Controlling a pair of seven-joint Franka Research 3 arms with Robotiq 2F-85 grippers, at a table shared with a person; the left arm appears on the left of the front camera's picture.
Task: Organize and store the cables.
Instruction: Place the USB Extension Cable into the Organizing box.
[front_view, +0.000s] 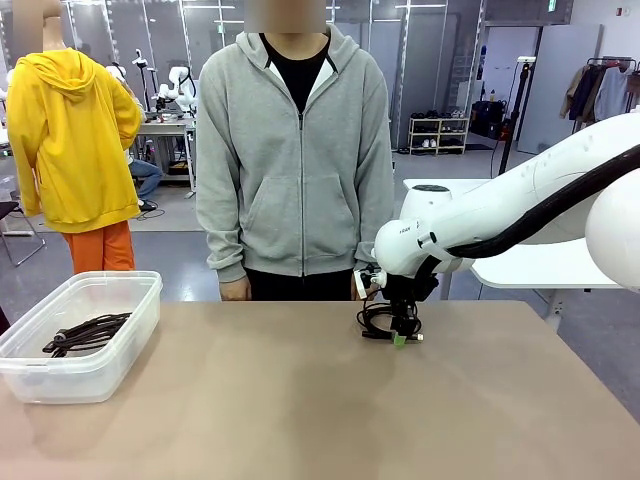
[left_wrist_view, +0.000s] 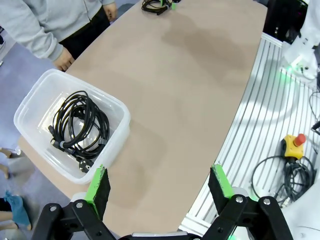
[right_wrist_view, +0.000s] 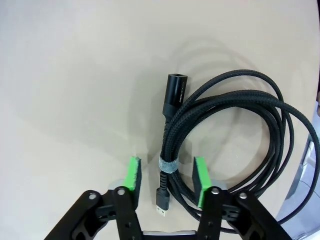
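Coiled cable (right_wrist_view: 220, 125) between right gripper (right_wrist_view: 166, 175) pads

Clear plastic bin (front_view: 95, 345) at the table's (front_view: 300, 420) left edge. Beyond the far edge, gray hoodie (front_view: 295, 150) and yellow hoodie (front_view: 75, 135). Off one long edge, red emergency stop button (left_wrist_view: 296, 141).

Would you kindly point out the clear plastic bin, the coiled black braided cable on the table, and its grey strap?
Clear plastic bin (left_wrist_view: 121, 114), left wrist view, right rim.
Coiled black braided cable (right_wrist_view: 240, 95), right wrist view, upper loop.
Grey strap (right_wrist_view: 168, 165), right wrist view, its middle.
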